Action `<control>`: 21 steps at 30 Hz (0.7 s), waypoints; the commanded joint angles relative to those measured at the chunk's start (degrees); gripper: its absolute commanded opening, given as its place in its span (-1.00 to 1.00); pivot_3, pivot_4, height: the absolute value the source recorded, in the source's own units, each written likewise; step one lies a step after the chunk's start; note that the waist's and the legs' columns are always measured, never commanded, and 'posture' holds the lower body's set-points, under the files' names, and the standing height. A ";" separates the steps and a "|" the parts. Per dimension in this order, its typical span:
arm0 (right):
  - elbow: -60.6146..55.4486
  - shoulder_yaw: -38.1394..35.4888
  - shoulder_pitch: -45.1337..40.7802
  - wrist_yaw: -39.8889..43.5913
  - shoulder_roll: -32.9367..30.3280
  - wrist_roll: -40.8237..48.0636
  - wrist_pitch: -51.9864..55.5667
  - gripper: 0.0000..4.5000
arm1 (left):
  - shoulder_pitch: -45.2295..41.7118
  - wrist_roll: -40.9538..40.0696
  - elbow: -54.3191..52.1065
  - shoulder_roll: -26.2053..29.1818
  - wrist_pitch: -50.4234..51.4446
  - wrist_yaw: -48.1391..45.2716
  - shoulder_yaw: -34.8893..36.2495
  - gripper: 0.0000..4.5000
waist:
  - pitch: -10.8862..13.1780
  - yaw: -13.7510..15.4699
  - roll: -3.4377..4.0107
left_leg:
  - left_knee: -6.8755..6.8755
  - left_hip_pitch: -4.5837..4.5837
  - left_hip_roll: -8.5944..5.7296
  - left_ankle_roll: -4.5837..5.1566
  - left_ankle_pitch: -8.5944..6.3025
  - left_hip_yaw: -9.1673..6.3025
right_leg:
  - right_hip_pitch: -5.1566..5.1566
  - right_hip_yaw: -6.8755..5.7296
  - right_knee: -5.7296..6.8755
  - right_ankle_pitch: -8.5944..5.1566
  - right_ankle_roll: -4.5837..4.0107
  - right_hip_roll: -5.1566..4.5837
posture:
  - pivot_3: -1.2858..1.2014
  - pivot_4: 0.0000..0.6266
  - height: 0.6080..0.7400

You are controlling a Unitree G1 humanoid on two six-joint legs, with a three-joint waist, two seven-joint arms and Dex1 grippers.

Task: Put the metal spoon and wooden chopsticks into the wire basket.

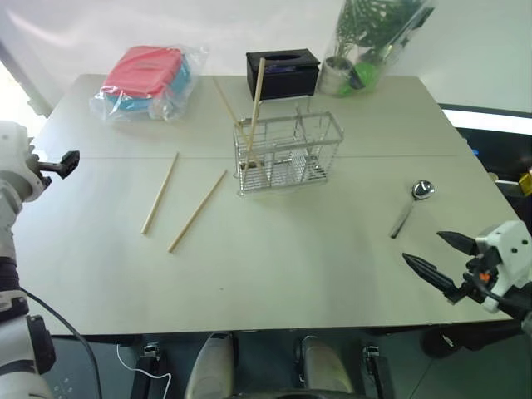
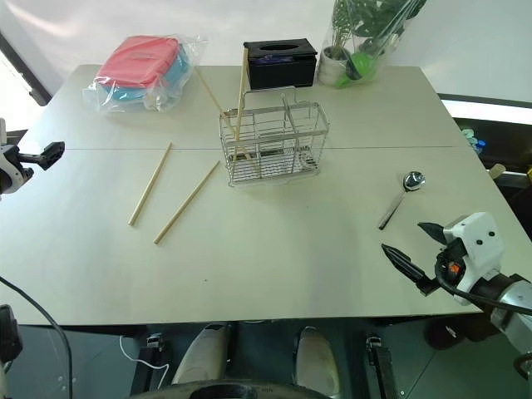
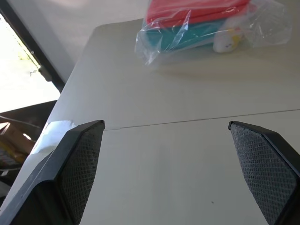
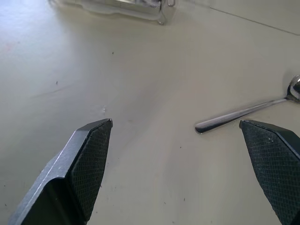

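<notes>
The wire basket (image 1: 288,153) stands mid-table, with one wooden chopstick (image 1: 256,101) upright in its left end and another (image 1: 228,103) leaning against that end. Two more wooden chopsticks (image 1: 160,193) (image 1: 198,211) lie flat on the table to the basket's left. The metal spoon (image 1: 411,208) lies on the right, bowl away from me. My right gripper (image 1: 423,247) hovers open just nearer than the spoon's handle (image 4: 234,116), holding nothing. My left gripper (image 3: 165,123) is open and empty at the table's far left edge, well away from the chopsticks.
A clear bag of pink and blue items (image 1: 148,79) lies at the back left. A black tissue box (image 1: 283,73) stands right behind the basket. A wrapped plant (image 1: 370,46) is at the back right. The table (image 1: 274,266) has bare room in front.
</notes>
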 commanded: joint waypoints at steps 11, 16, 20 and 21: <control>0.07 1.30 -11.81 -9.95 -1.87 1.04 8.48 1.00 | 0.42 -5.51 -11.76 0.79 7.48 -6.60 0.52 0.98 | 0.00 -0.05 0.00 | 0.08 0.02 0.00 0.01 0.01 0.00 | 0.00 0.00 0.11 0.00 0.00 0.01 | 0.03 -0.52 0.54; 4.14 7.38 -26.05 -19.85 -2.49 -0.30 19.94 1.00 | 5.64 -13.86 -28.35 1.49 14.50 -16.61 -1.28 0.98 | 0.02 -0.36 0.04 | 0.08 0.02 0.03 0.00 0.01 0.01 | -0.02 0.02 0.11 0.00 -0.02 0.00 | 0.03 -0.52 0.54; 10.75 9.05 -40.13 -29.72 2.04 -1.39 33.89 1.00 | 10.93 -19.64 -40.82 3.44 18.62 -22.87 -1.92 0.98 | 0.04 -0.57 0.08 | 0.07 -0.01 0.06 0.01 0.01 0.03 | -0.06 0.04 0.10 0.00 -0.05 0.01 | 0.03 -0.52 0.54; 11.96 9.29 -43.00 -31.18 3.08 -1.79 36.83 1.00 | 11.94 -20.67 -42.98 3.92 19.43 -23.76 -1.82 0.98 | 0.04 -0.64 0.09 | 0.07 -0.01 0.06 0.01 0.01 0.03 | -0.07 0.04 0.11 0.00 -0.05 0.01 | 0.03 -0.52 0.54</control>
